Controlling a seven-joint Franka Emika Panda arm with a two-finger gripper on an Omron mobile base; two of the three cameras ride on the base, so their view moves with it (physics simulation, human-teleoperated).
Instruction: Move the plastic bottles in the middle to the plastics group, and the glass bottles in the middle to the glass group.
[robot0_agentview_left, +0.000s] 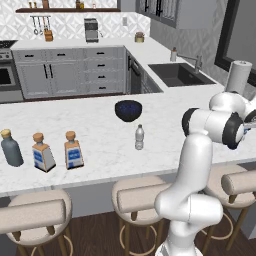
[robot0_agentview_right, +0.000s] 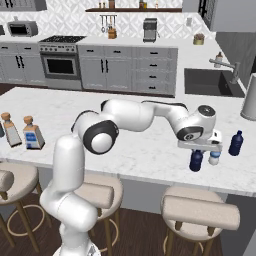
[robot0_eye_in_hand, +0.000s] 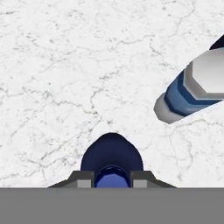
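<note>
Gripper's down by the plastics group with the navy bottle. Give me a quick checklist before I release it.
1. Grip: gripper shut on the navy bottle - ok.
2. Zone: the navy bottle hangs beside the pale bottle with the blue band, with a second dark blue bottle nearby - ok.
3. Bottle upright under the hand - ok.
4. Base touching the counter - cannot tell.
5. Gap to the pale bottle is small; contact cannot tell.
6. Work left: clear white-capped bottle in the middle, not moved - not ok.

Glossy white rounded arm (robot0_agentview_right: 135, 116), dark joint bands, pale hand, small dark grey fingers (robot0_eye_in_hand: 81, 179)
</note>
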